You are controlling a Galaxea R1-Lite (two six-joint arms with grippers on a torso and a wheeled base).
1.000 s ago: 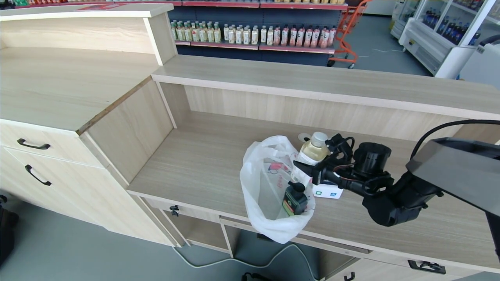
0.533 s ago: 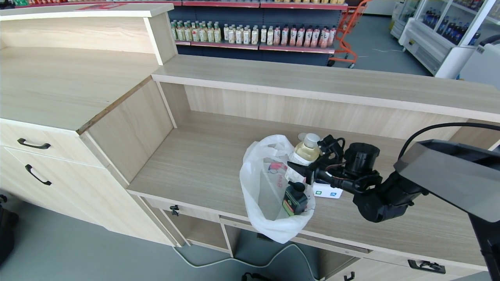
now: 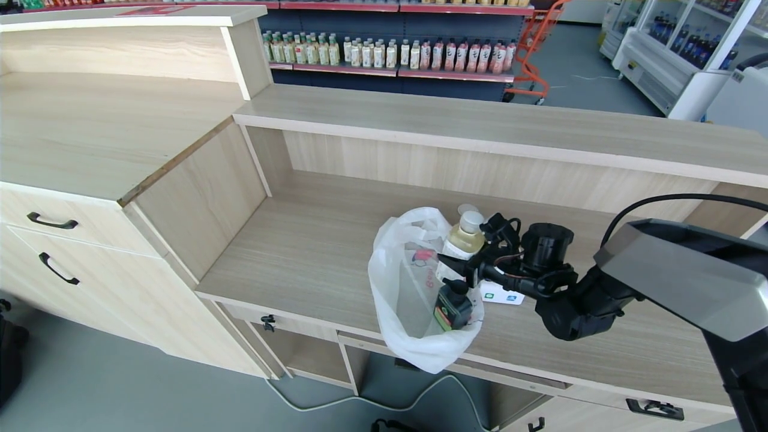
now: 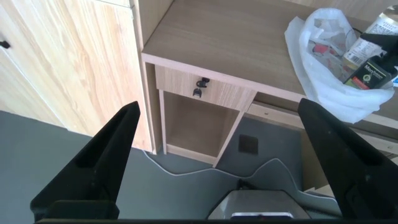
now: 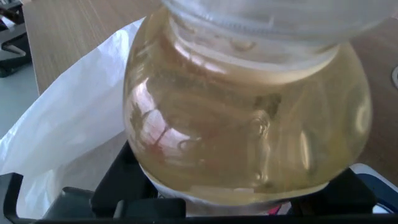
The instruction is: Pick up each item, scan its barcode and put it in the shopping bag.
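My right gripper is shut on a bottle of pale yellow drink with a white cap, held upright at the far right rim of the white shopping bag. The right wrist view looks along that bottle, with the bag's plastic beside it. A dark green bottle stands inside the bag. My left gripper hangs open with nothing in it, high in front of the counter, with the bag off to one side.
A small white scanner box lies on the counter just right of the bag, under my right wrist. A white round lid lies behind the bottle. Taller counter walls rise at the left and back. Drawers and an open cubby sit below.
My right arm has carried the yellow bottle a little to the left and lower, closer to the bag's opening. The bag and green bottle have stayed put.
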